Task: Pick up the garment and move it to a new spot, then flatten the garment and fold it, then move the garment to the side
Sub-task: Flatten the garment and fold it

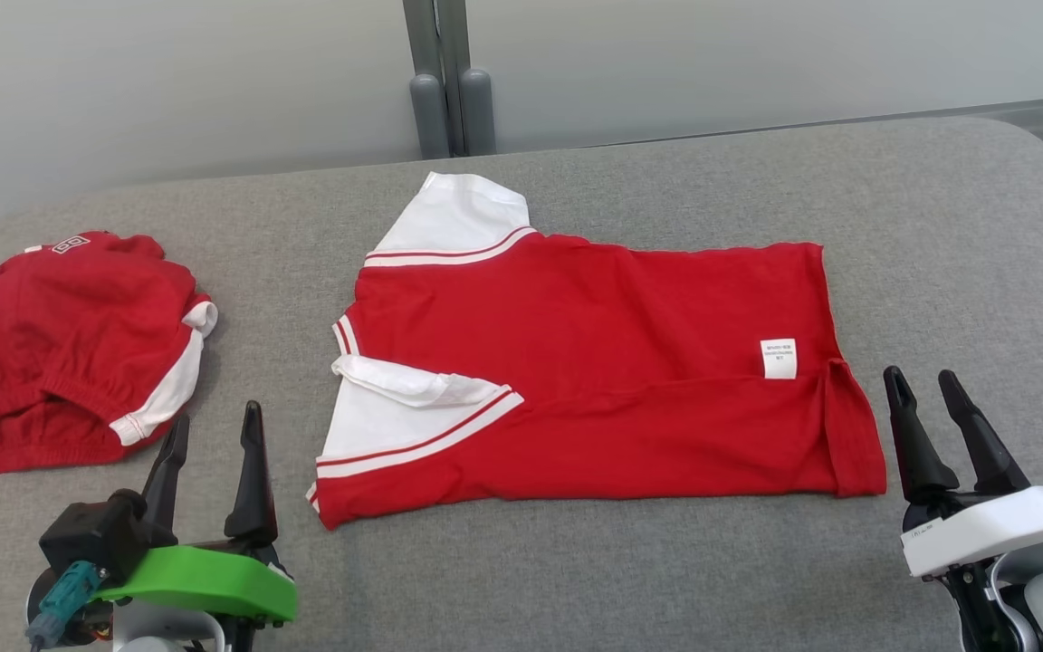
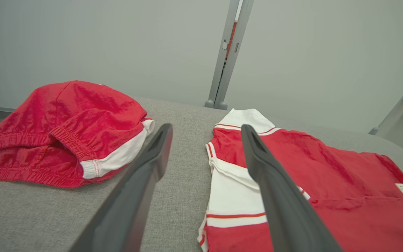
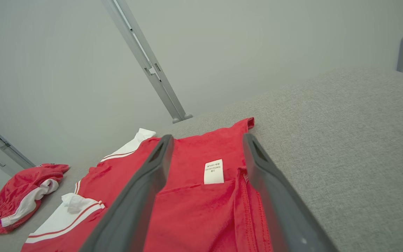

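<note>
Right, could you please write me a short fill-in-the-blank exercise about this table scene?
The shirt has a red body and ____ sleeves.
In the head view, the crumpled shorts lie to the shirt's ____.
The left tool and the right tool both stand ____, holding nothing.
The white label sits at the shirt's end nearest the ____ tool.
Missing words: white, left, open, right.

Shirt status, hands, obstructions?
Left hand open, empty. Right hand open, empty. Shirt lies flat between them, untouched. Red shorts bunched at left, apart from it.
</note>
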`<state>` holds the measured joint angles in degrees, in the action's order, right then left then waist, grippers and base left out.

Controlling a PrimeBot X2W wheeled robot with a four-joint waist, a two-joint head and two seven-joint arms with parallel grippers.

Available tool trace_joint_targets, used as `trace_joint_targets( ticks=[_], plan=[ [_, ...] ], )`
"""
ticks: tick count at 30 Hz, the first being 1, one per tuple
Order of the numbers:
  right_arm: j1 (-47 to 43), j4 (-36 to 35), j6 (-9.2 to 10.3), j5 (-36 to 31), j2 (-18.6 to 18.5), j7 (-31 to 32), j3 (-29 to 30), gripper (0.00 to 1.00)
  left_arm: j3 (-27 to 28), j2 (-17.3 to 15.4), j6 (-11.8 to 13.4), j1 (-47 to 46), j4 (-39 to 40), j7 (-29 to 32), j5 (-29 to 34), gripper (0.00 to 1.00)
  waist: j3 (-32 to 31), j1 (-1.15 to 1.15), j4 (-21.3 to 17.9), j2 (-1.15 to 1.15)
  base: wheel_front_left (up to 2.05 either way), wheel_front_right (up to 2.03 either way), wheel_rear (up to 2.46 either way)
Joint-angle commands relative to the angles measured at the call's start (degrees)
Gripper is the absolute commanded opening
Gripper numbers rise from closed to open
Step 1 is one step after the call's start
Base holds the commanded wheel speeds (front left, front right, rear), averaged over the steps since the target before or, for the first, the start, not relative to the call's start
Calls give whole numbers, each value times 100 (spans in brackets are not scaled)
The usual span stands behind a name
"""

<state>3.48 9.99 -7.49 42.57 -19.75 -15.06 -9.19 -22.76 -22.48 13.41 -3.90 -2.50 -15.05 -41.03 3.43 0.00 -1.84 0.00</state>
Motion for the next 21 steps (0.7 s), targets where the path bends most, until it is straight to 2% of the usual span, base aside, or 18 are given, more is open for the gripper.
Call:
trace_joint_targets(
  ticks=[1,10,14,18,21],
  plan=[
    [22,22,0,-32,-5,-14,-1,100,41,50,-61,71,-50,-16,111,100,4,0,2,0,0,0,0],
    [78,122,0,-45,-8,-15,-36,100,272,276,-299,69,-271,-17,310,100,24,0,-13,0,0,0,0],
    [152,220,0,-105,-52,74,-98,100,214,272,-364,50,-452,40,320,100,49,0,-25,0,0,0,0],
    [251,440,0,-137,-69,458,-197,100,98,213,-362,-89,-659,454,234,100,115,0,-31,0,0,0,0],
    [388,665,0,-149,-62,952,-253,100,-103,171,-401,-179,-788,1011,154,100,187,0,-29,0,0,0,0]
  ],
)
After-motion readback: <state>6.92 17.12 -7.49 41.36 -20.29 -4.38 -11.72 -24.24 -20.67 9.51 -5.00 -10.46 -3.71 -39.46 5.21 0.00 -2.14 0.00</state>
